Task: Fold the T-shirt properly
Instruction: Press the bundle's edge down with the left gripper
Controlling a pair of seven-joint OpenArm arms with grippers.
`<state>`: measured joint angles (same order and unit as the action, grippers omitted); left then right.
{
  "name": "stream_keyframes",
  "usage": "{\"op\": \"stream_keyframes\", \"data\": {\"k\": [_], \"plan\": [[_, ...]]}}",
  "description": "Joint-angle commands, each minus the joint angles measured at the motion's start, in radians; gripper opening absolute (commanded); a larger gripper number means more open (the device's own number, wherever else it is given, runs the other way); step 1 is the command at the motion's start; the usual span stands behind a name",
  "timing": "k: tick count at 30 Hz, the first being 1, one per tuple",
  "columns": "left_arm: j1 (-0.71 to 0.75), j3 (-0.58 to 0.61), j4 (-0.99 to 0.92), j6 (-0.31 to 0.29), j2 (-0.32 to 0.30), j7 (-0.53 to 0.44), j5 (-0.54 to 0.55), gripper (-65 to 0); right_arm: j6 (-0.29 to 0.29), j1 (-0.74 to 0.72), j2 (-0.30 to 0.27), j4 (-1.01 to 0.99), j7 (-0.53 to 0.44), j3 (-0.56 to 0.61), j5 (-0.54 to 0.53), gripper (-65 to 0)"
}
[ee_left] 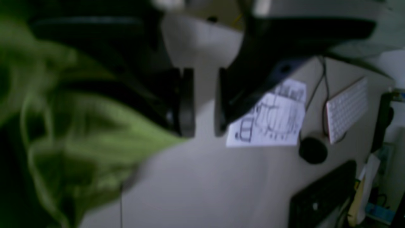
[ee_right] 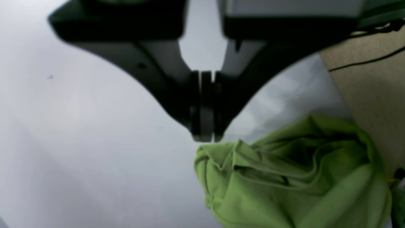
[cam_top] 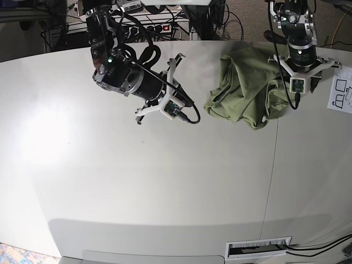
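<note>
Through my left wrist view, blurred and dim, my left gripper (ee_left: pixel 204 101) has its two dark flat pads parted with a strip of pale table (ee_left: pixel 202 177) showing between them, nothing pinched. The T-shirt (ee_left: pixel 72 133) bunches in soft green folds to the left of the pads, against the near finger. Beyond lie a printed sheet (ee_left: pixel 272 117), a white keyboard (ee_left: pixel 346 109) and a round black mouse (ee_left: pixel 312 150).

Through my right wrist view, my right gripper (ee_right: pixel 204 137) is pressed tight, pad against pad, with nothing between. The T-shirt (ee_right: pixel 294 177) sits just below the tips as a crumpled heap, thin cloth rolled at its edge; I cannot tell if it touches.

From the base view, the T-shirt (cam_top: pixel 242 91) lies rumpled on the smooth white table (cam_top: pixel 165 187), beside my left gripper (cam_top: pixel 297 88), with my right gripper (cam_top: pixel 184 113) apart from it
</note>
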<state>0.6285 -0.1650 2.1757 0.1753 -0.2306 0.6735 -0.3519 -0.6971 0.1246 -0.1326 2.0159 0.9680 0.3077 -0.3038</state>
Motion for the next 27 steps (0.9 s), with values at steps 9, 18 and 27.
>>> {"op": "stream_keyframes", "data": {"k": [9, 18, 27], "plan": [[0.092, -0.003, 0.055, -0.128, -0.005, -0.050, 0.027, -43.7, -0.001, -0.011, 0.003, 0.018, -0.027, -0.002, -0.017, -65.0], [0.089, -0.003, 0.115, -0.305, -0.050, -0.076, 0.138, -43.7, -0.001, -0.011, 0.003, 0.018, -0.027, -0.002, -0.017, -65.0], [0.089, -0.003, 0.115, -0.331, -0.111, -0.076, 0.127, -43.7, -0.001, -0.011, 0.003, 0.018, -0.030, -0.002, -0.017, -65.0]]}}
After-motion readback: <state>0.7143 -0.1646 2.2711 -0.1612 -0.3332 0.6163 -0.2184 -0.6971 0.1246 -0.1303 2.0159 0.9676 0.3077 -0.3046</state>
